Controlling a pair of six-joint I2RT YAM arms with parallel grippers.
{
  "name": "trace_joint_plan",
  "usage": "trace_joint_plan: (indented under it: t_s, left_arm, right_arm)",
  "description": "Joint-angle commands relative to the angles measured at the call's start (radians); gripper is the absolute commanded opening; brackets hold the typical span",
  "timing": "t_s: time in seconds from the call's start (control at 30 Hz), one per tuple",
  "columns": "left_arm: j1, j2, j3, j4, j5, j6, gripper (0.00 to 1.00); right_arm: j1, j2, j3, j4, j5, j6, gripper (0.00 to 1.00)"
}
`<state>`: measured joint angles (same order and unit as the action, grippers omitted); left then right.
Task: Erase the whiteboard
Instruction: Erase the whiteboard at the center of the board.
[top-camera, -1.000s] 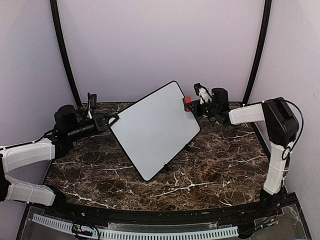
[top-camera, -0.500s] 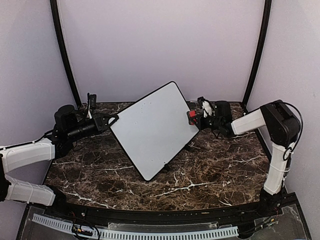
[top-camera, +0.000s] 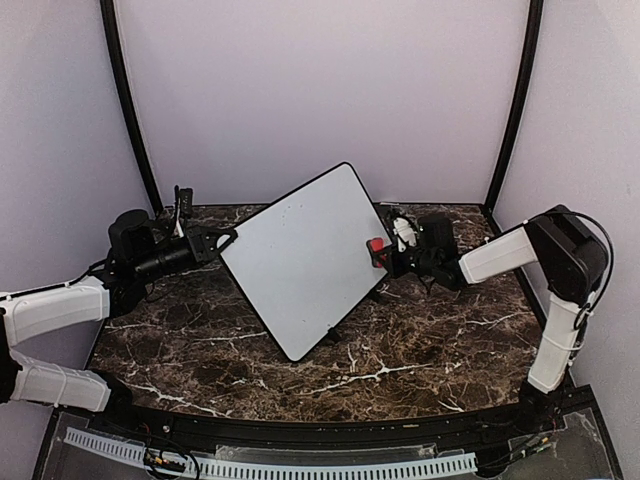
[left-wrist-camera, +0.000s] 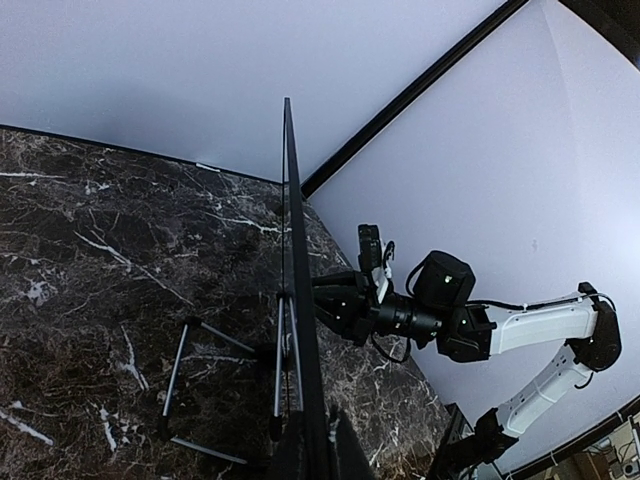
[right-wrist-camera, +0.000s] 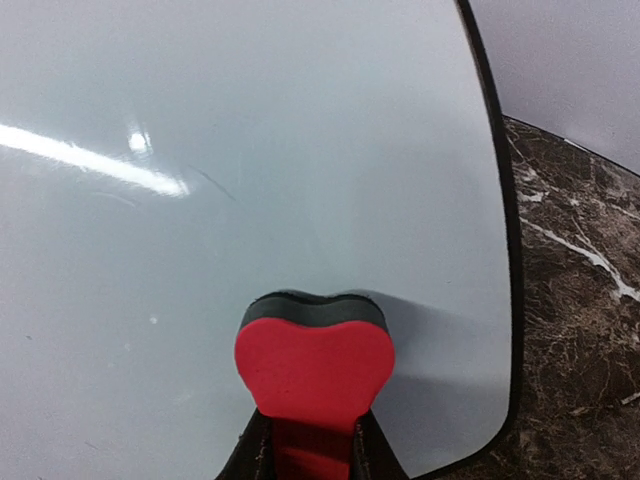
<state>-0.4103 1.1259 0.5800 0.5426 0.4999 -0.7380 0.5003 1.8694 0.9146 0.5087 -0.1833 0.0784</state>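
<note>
- The large white rectangular whiteboard with a thin black frame is propped up on the middle of the dark marbled surface. It's turned like a diamond, one corner low and near, one high and far.
- The left end effector is clamped narrow on the board's left corner, so the board looks braced from that side.
- The right end effector is pinched tight on a small red eraser block with a dark pad. The pad is pressed against the board face, just inside the right rim.
- The key relation: nearly all of the board face lies to the left of the eraser, and the rim is just beside it on the right. The right arm is the wiping one.
- The board's long axis is hard to call from above.
- Only faint specks and one thin stroke can be made out on the face, so erasing is probably close to done.
- Plenty of open room is left on the right and near side. Slipping off the right rim is the risk.
</note>
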Motion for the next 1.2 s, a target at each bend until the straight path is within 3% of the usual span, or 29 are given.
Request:
trace_joint_plan:
  t_s: [0.0, 0.57, 1.17]
  left_arm:
    - [-0.016, -0.05, 0.021, 0.121, 0.091, -0.011, 0.0]
    - [-0.016, -0.064, 0.05, 0.06, 0.058, 0.021, 0.0]
    - [-0.018, -0.079, 0.069, -0.005, 0.004, 0.011, 0.0]
  right_arm:
    - [0.089, -0.02, -0.029, 0.011, 0.015, -0.02, 0.17]
    - [0.3, -0.095, -0.125, 0.004, 0.133, -0.042, 0.17]
    - [0.574, -0.036, 0.038, -0.156, 0.36, -0.03, 0.17]
